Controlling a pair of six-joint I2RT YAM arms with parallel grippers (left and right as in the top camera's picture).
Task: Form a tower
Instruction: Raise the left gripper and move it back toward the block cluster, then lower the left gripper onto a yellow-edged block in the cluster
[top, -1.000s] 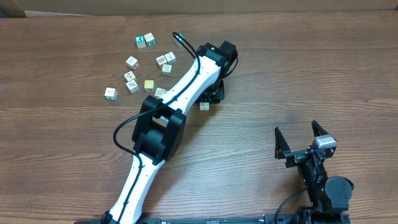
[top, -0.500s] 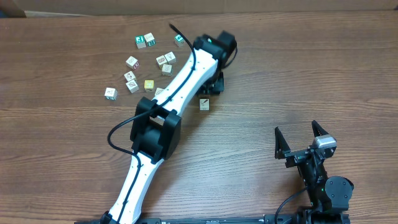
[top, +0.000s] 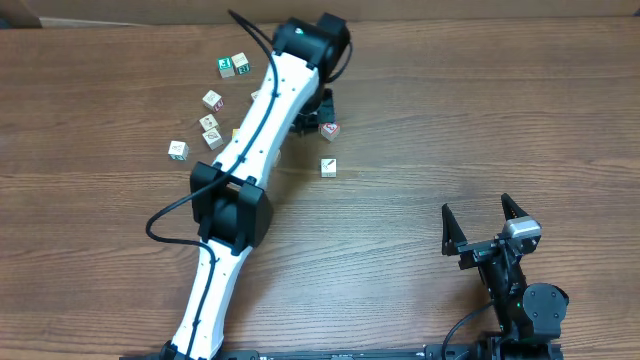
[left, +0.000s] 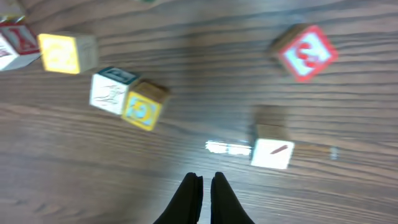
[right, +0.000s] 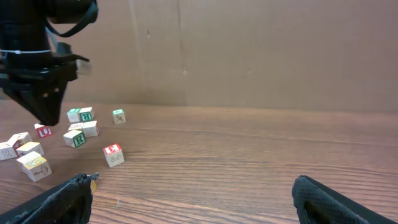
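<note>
Fetching a cube for the tower (top: 327, 167).
Left hand (left: 204, 180) clenched, empty, above loose cubes (top: 212, 99): must open, then grasp one. Right hand (top: 475, 205) released, idle.

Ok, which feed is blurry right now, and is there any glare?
Left wrist view: motion blur softens the whole picture, and a small glare streak shines on the table beside the white cube. Overhead view: sharp, evenly lit. Right wrist view: clear, no glare.
</note>
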